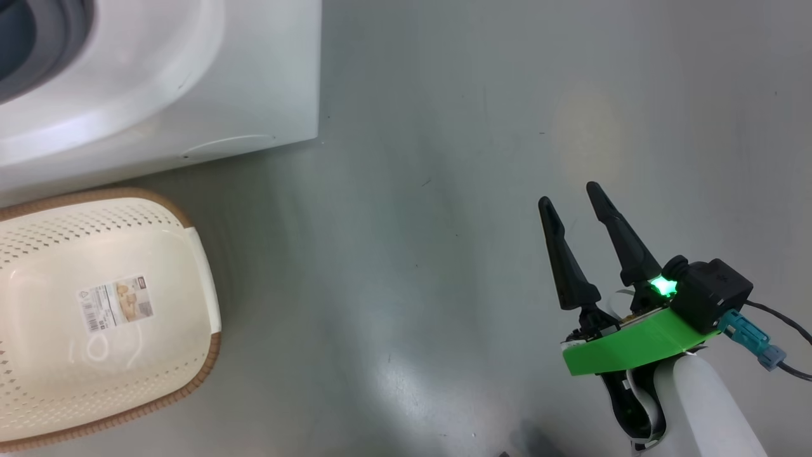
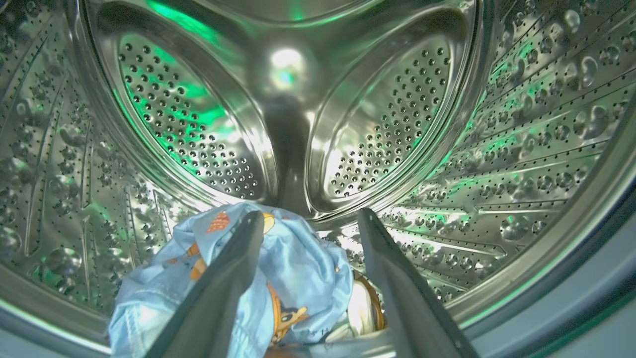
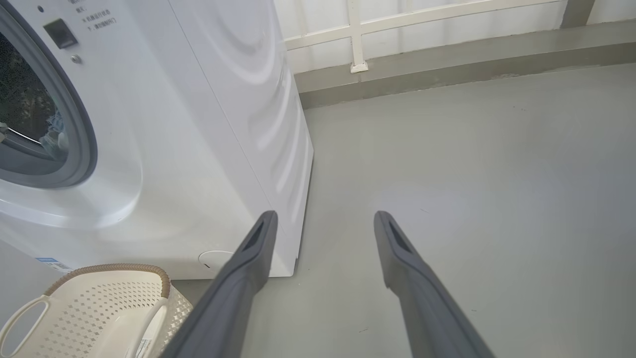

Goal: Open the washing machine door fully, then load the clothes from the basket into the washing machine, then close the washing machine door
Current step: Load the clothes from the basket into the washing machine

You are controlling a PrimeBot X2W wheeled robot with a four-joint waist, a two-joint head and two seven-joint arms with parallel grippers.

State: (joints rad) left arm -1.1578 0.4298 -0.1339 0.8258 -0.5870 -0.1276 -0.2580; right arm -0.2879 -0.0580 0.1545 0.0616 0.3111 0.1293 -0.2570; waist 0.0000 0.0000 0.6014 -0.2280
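Left gripper (image 2: 309, 221) is reaching into the steel drum (image 2: 521, 149) of the washing machine (image 1: 254, 76), with its two fingers standing wide apart and gripping nothing. The clothes (image 2: 303, 268) are lying in a loose blue heap at the front of the drum floor, just beneath and behind the fingers. The cloth is passing behind the left-hand finger in that view but is not being pinched between the two.

Right gripper (image 1: 569, 194) is hanging over the bare floor (image 1: 444, 190), well apart from the machine, with its jaws spread and holding nothing.

The basket (image 1: 95, 222) is sitting on the floor just in front of the machine. The part of its interior that is in view is carrying only a label sticker (image 1: 115, 303).

Step in hand: loading appears to be finishing, with the load resting inside the drum.

Next move, as judged:
- The left arm is needing a straight withdrawal through the drum opening, fingers staying clear of the cloth so that nothing is dragged out.
- The heap is lying near the drum lip, so a check for cloth over the seal is advisable.
- Closing the washing machine door is remaining.
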